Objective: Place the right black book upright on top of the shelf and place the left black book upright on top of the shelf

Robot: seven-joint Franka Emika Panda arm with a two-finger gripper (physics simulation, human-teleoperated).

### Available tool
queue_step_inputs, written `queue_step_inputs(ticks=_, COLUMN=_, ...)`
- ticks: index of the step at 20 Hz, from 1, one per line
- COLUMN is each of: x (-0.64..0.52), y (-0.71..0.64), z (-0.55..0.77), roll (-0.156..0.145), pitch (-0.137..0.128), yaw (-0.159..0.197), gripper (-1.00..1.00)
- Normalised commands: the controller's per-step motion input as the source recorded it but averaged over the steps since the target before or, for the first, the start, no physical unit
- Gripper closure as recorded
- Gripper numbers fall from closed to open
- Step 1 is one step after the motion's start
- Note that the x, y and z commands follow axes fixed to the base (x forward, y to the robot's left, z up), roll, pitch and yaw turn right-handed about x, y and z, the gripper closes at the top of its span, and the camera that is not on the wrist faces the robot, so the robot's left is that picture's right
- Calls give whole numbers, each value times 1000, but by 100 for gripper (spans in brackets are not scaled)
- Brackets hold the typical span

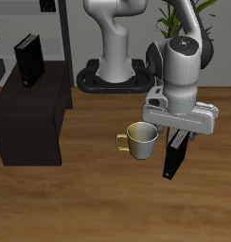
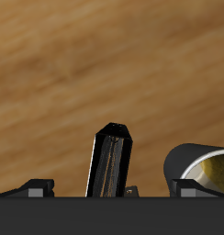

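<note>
One black book (image 1: pixel 29 59) stands upright on the flat top of the shelf (image 1: pixel 32 118), the low matte black cabinet. The other black book (image 1: pixel 171 159) stands slightly tilted on the wooden table, beside the mug. My gripper (image 1: pixel 176 140) is right above it, over its top end. In the wrist view the book (image 2: pixel 111 161) lies between my two fingers (image 2: pixel 36 188), which stand wide apart and do not touch it. The gripper (image 2: pixel 114 191) is open.
A yellowish mug (image 1: pixel 142 141) stands close beside the book on the table and also shows in the wrist view (image 2: pixel 201 170). The robot's base (image 1: pixel 113 76) is farther back. A tall thin-poled dark rack (image 1: pixel 62 28) stands behind the shelf.
</note>
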Motion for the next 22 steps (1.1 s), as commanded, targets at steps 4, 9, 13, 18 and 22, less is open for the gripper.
queue_step_inputs(ticks=4, x=-46, y=82, z=-289, roll=18, pitch=11, yaw=-5, gripper=-100)
queue_step_inputs(ticks=9, x=-56, y=49, z=-209, roll=-35, pitch=-26, yaw=18, gripper=-100)
queue_step_inputs(ticks=13, x=88, y=-78, z=-226, roll=-35, pitch=26, yaw=-25, gripper=-100)
queue_step_inputs(ticks=18, x=-2, y=137, z=-273, roll=3, pitch=35, yaw=10, gripper=-100)
queue_step_inputs(ticks=22, x=-15, y=99, z=-132, roll=23, pitch=21, yaw=28, gripper=100)
